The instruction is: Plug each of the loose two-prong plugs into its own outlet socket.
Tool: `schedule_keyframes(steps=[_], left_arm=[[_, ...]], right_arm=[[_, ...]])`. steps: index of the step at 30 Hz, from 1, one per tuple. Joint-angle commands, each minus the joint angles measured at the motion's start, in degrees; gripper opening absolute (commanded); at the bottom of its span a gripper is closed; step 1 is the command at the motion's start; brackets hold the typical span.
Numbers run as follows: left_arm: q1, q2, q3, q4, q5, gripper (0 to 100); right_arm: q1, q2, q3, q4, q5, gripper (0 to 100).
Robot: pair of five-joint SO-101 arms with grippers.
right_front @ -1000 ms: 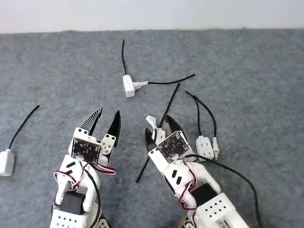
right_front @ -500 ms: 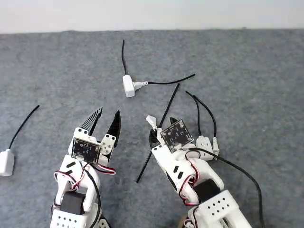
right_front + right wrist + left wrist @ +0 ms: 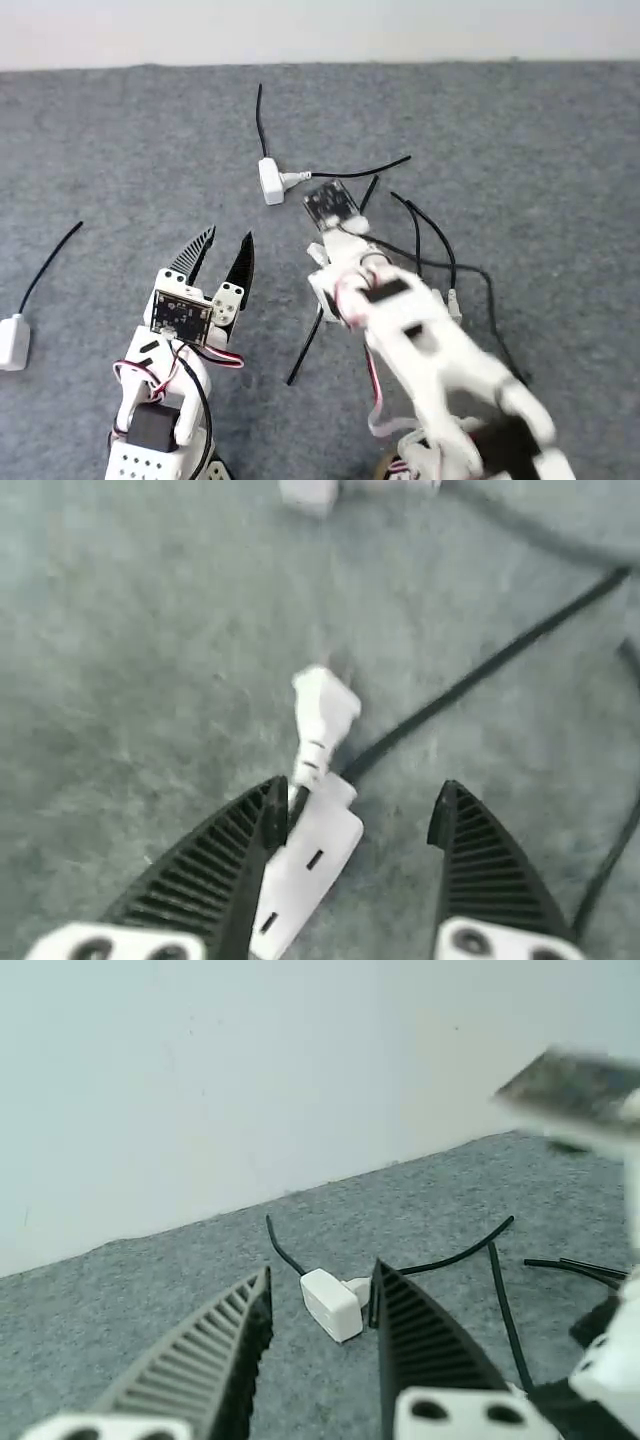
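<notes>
Open right claw [image 3: 360, 788] hangs over the socket [image 3: 305, 865]; the plug [image 3: 325, 705] lies just beyond, lengthwise along its reach. Left claw [image 3: 229, 235], open, is farther.

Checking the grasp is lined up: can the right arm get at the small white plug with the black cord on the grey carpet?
Probably yes. The right gripper is open, and the white plug lies uncovered just beyond its fingertips. The white outlet socket beside one finger might get nudged.

left claw [image 3: 229, 234] parted, right claw [image 3: 362, 787] parted
</notes>
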Motion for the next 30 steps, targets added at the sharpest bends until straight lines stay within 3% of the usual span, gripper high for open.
schedule_keyframes(steps=[1,5,30], left_arm=[[0.3,0.4,-0.2,-0.2,-0.4,16],[0.3,0.4,-0.2,-0.2,-0.4,16],[0.3,0.4,-0.2,-0.1,-0.4,16]], right_arm=[[0.1,8.5,-12.9,9.4,-0.7,23.1],[0.1,12.8,-18.5,14.6,-0.7,23.2],[-1.7,13.9,-21.6,13.8,-0.3,23.2]])
